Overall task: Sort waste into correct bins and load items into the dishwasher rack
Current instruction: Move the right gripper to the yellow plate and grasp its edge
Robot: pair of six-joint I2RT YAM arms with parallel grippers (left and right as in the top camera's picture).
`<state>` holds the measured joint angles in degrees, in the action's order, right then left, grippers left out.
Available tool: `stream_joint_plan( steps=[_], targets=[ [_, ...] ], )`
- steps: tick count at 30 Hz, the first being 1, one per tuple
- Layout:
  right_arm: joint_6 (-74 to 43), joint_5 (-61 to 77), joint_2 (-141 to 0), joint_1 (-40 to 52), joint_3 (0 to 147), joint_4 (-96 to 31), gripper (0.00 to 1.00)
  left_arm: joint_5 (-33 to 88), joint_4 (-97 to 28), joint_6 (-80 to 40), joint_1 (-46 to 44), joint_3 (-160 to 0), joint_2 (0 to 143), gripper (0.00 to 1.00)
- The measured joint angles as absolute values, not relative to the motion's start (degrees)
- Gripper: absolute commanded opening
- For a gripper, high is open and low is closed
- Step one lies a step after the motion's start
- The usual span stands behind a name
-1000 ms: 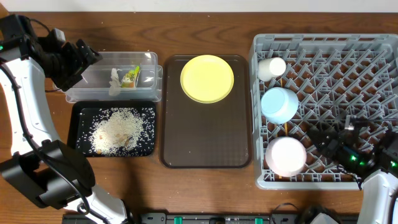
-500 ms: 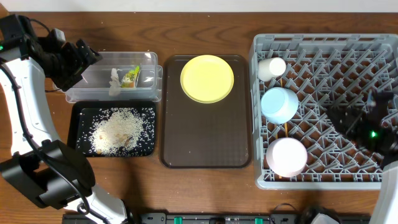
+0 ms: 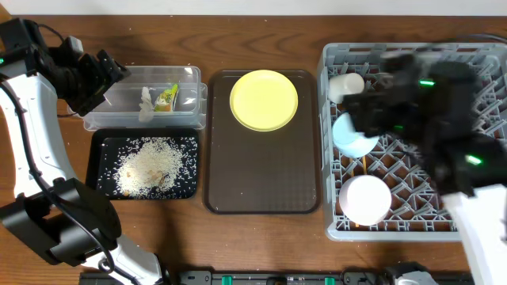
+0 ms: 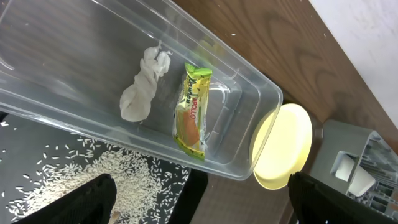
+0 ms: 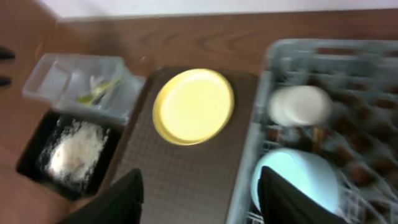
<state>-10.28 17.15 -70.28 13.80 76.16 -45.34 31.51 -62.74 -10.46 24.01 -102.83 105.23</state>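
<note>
Right end effector (image 5: 198, 202), blurred, seemingly apart, has swung across rack (image 3: 327, 198) near blue bowl (image 3: 348, 141).

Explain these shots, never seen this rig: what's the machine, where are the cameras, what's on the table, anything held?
Two robot arms at a table, each ending in a two-finger gripper. The wide shot comes from a fixed overhead camera; the other two from cameras on the wrists, so the dark shapes at their bottom edges are each arm's own fingers. The left gripper hangs open over a clear tub holding a tissue and a snack wrapper. Next to it a black tray holds rice scraps. A yellow plate sits on a brown serving tray. The grey rack holds a white cup, a blue bowl and a white bowl. The right gripper, also open, is up near the rack. Nothing is held.
</note>
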Motion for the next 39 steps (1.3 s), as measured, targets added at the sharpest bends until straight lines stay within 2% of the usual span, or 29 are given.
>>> stream_joint_plan(
  steps=[5, 10, 15, 22, 25, 34, 39],
  targets=[
    [-10.0, 8.3, -80.0, 23.8, 76.2, -40.5, 0.61, 31.5, -62.7, -10.5, 24.0, -102.8, 105.2, 0.91],
    [-8.6, -0.9, -89.8, 27.6, 76.2, -34.9, 0.61, 31.5, -62.8, -10.5, 24.0, -102.8, 105.2, 0.91],
    [-6.8, -5.3, -96.8, 28.1, 76.2, -27.1, 0.53, 31.5, -62.7, -10.5, 24.0, -102.8, 105.2, 0.91],
    [-5.6, -7.4, -104.4, 28.1, 76.2, -18.1, 0.50, 31.5, -62.7, -10.5, 24.0, -102.8, 105.2, 0.91],
    [-4.5, -7.6, -107.4, 28.1, 76.2, -14.8, 0.53, 31.5, -62.7, -10.5, 24.0, -102.8, 105.2, 0.91],
    [-0.6, -7.8, -114.1, 28.1, 76.2, -8.7, 0.53, 31.5, -62.7, -10.5, 24.0, -102.8, 105.2, 0.91],
    [0.2, -8.0, -118.0, 28.1, 76.2, -5.6, 0.60, 31.5, -62.8, -10.5, 24.0, -102.8, 105.2, 0.91]
  ],
)
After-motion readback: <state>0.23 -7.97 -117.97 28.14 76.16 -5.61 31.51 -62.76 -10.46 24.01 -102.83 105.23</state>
